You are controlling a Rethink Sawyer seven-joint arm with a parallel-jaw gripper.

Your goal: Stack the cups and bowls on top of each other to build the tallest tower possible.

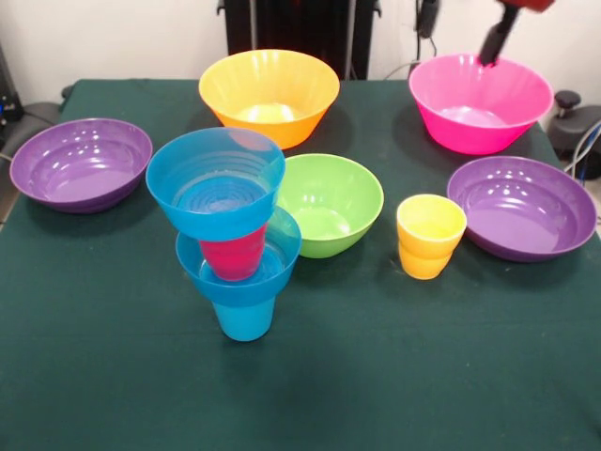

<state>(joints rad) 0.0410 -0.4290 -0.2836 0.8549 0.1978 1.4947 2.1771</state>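
Because the tower (232,235) stood on only the narrow blue cup (244,319), near the bench's (113,376) front left centre, it was judged top-heavy. Its upper blue bowl (216,178) sat tilted on the red cup (233,254), which rested in the lower blue bowl (239,268). Adding the yellow cup (430,235) or lime green bowl (329,202) off-centre could have toppled it. Only a dark part of the tool (495,39) showed at the top edge above the pink bowl (479,101); whether it was spread or pressed together could not be told.
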